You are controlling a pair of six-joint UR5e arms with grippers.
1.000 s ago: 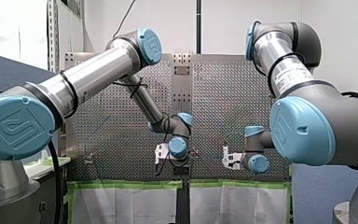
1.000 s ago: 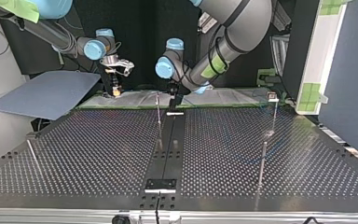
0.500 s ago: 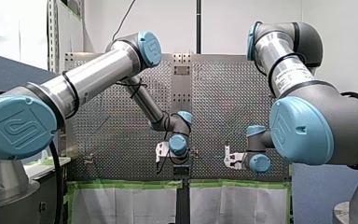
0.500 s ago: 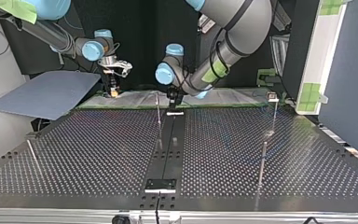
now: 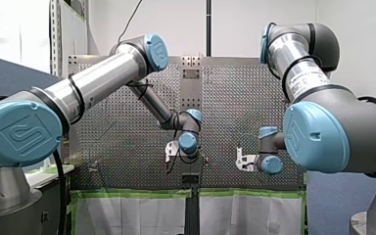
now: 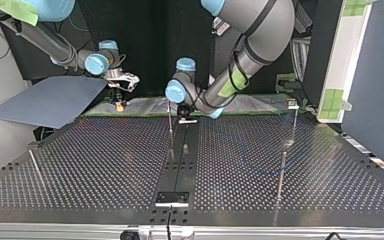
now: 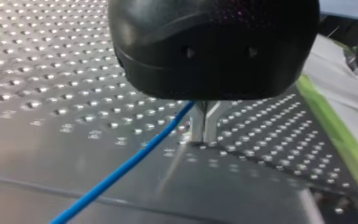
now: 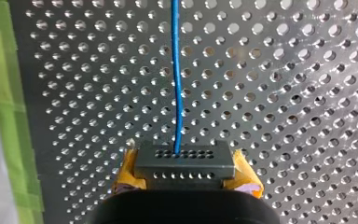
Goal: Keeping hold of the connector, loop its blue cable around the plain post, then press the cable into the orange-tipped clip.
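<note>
In the right wrist view my right gripper has its yellow pads shut on a grey connector. The blue cable runs straight ahead from the connector over the perforated table. In the top view this gripper hangs at the table's far edge, left of centre. My left gripper has its metal fingers shut, tips down on the table beside a thin post. The blue cable runs up to the side of the fingers. Whether they pinch it is hidden.
More thin posts stand on the perforated table: one at the top view's right front, one behind it carrying a small clip, one at the left. A black rail runs down the middle. Green tape edges the far side.
Both wrists have moved a little further out over the table from the taped edge. The right gripper has also drifted toward the top view's left, connector still held.
</note>
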